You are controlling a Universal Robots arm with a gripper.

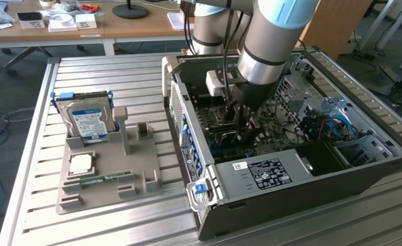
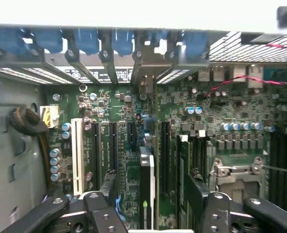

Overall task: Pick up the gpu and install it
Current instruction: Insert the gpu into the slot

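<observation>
end effector: spread wide, holding nothing | gpu: standing on edge in motherboard slot, right between the fingers

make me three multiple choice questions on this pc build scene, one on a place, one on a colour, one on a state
1. Where is the gpu?
A) lying on the floor
B) in a person's hand
C) standing on edge on the motherboard inside the case

2. What colours is the label of the hard drive?
A) blue and white
B) red and yellow
C) all black

3. How is the claw?
A) shut on the gpu
B) open, one finger either side of the gpu
C) shut on a cable

Answers:
1 C, the wrist view shows the card upright among the slots.
2 A, the exterior view shows that label on the drive standing in the grey tray.
3 B, a gap shows between each finger and the card.
</observation>
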